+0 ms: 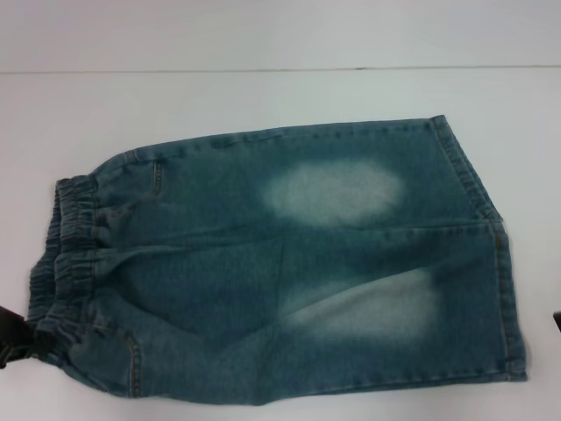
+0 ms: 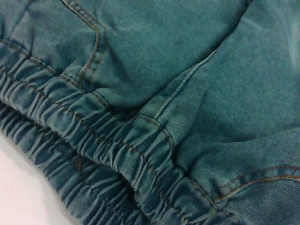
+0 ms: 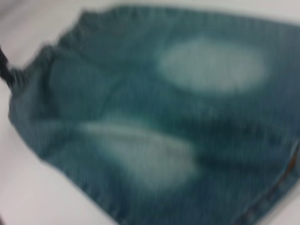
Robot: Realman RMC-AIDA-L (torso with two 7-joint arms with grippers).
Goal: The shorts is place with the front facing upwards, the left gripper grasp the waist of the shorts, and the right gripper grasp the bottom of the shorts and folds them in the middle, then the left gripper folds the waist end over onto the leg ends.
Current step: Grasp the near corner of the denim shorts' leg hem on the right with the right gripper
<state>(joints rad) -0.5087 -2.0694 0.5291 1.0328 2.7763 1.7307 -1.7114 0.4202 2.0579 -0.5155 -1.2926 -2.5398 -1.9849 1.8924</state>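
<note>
Lying flat across a white tabletop (image 1: 263, 35), the shorts (image 1: 289, 263) are taking up most of the head view, with the waist (image 1: 61, 254) pointing toward the robot's left and the leg ends (image 1: 491, 254) toward its right. Two pale bleached patches are showing on the denim, one on the far leg (image 1: 337, 190) and one on the near leg (image 1: 377, 307). The bottom of the shorts (image 1: 507, 298) is running as a straight stitched hem along the right side. The waist is sitting bunched and ruffled, and in the left wrist view it is filling the picture from close up, its gathered elastic (image 2: 93, 154) crossing just beside a curved pocket seam (image 2: 91, 37). The left gripper (image 1: 10, 338) is showing as a dark shape at the near corner of the waist, touching the cloth; whether its fingers are apart or clamped cannot be told. The right gripper (image 1: 556, 320) is only peeking in at the right edge, apart from the hem, fingers unseen.
</note>
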